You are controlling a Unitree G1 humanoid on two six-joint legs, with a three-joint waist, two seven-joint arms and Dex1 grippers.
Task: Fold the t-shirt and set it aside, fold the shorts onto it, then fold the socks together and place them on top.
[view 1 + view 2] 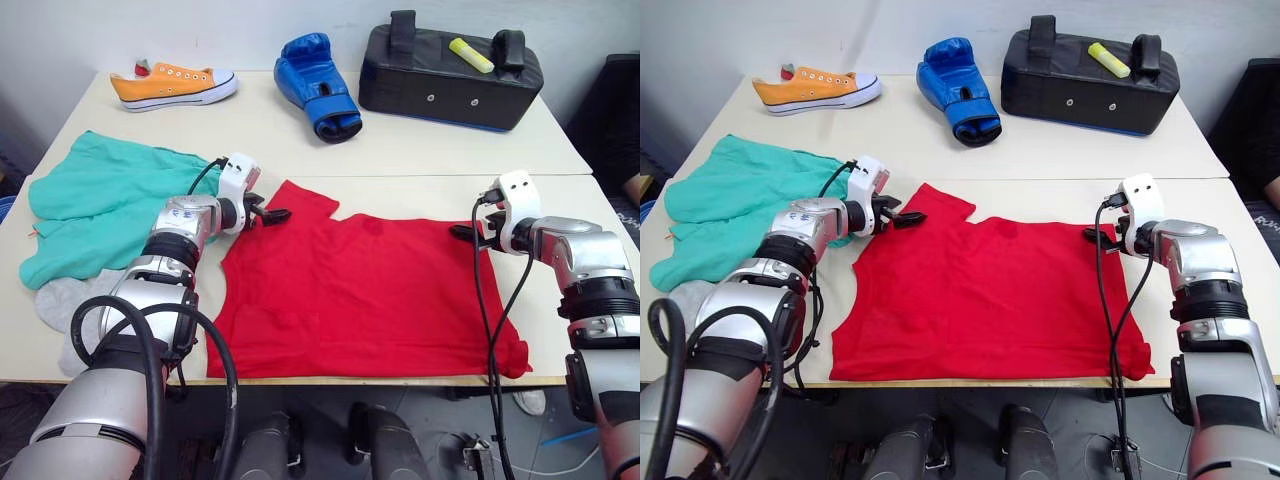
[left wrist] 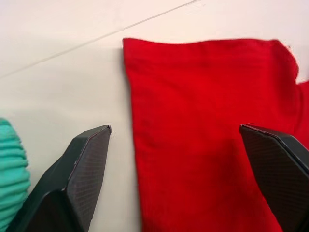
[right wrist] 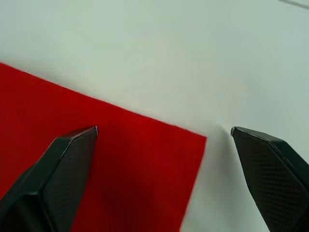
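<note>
Left eye view: the t-shirt [image 1: 360, 295] lies flat along the table's [image 1: 420, 150] near edge; left gripper [image 1: 268, 214] and right gripper [image 1: 466, 233], both wide open and empty, flank its far corners.

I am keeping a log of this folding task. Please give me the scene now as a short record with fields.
t-shirt: spread flat on the table, near side folded in
shorts: unfolded, at the robot's left of the t-shirt
socks: partly under the shorts
left tool: open, over a sleeve
right tool: open, at the far right corner of the t-shirt
far side: sneaker, boxing glove, black pad
</note>
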